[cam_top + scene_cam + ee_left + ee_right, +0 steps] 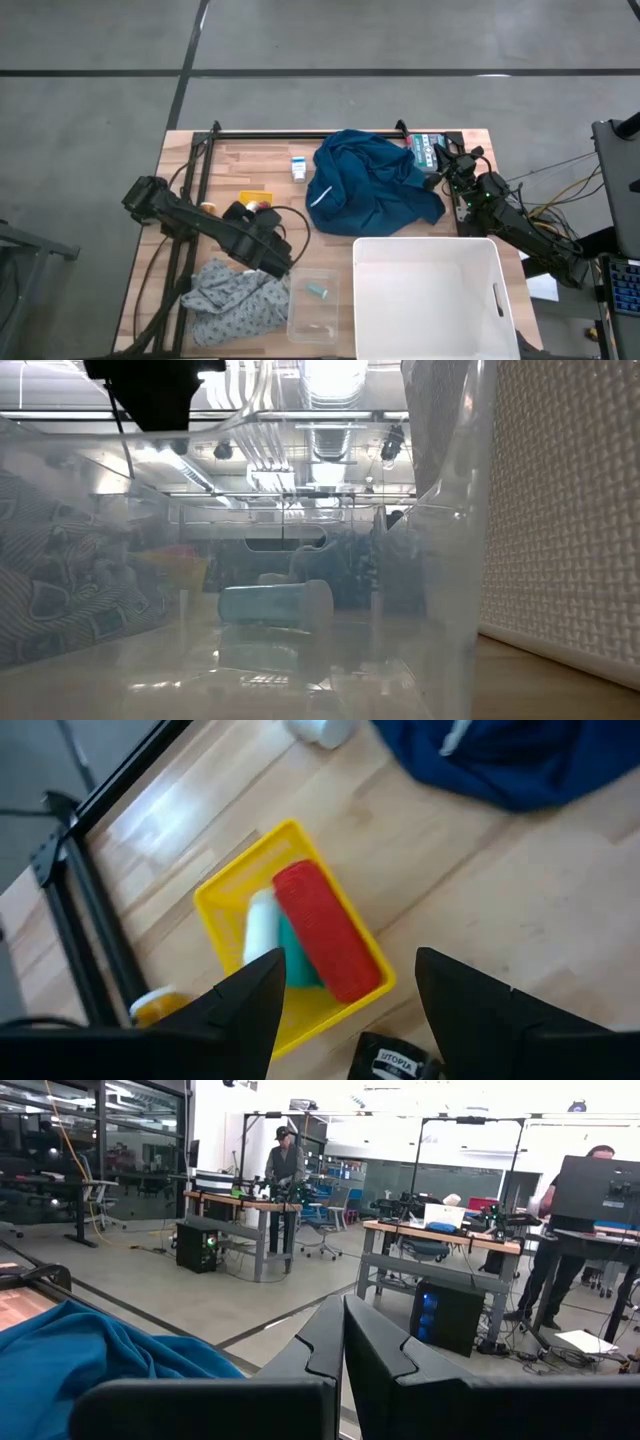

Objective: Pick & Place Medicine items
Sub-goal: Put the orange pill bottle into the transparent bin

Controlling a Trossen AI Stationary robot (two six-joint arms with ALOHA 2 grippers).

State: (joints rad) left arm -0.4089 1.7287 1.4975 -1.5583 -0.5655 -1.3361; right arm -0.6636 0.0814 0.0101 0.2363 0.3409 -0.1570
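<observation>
The small white bottle with blue print point(298, 167) point(320, 729) lies flat on the wood beside the blue cloth point(370, 185). The small orange bottle point(208, 207) point(154, 1006) lies by a yellow tray point(254, 199) point(290, 935). That tray holds a red roll point(325, 930) and white and teal items. My left gripper point(258, 218) point(350, 1020) hovers open above the tray's near end, tipped downward, with nothing between its fingers. My right gripper point(442, 157) point(343, 1355) rests shut at the table's far right corner, pointing off the table.
A large white bin point(430, 295) fills the near right. A clear tub point(313, 305) beside it holds a teal item with a white cap point(316, 291) point(275, 605). A grey patterned cloth point(235, 300) lies near left. A green box point(425, 150) sits by the right gripper.
</observation>
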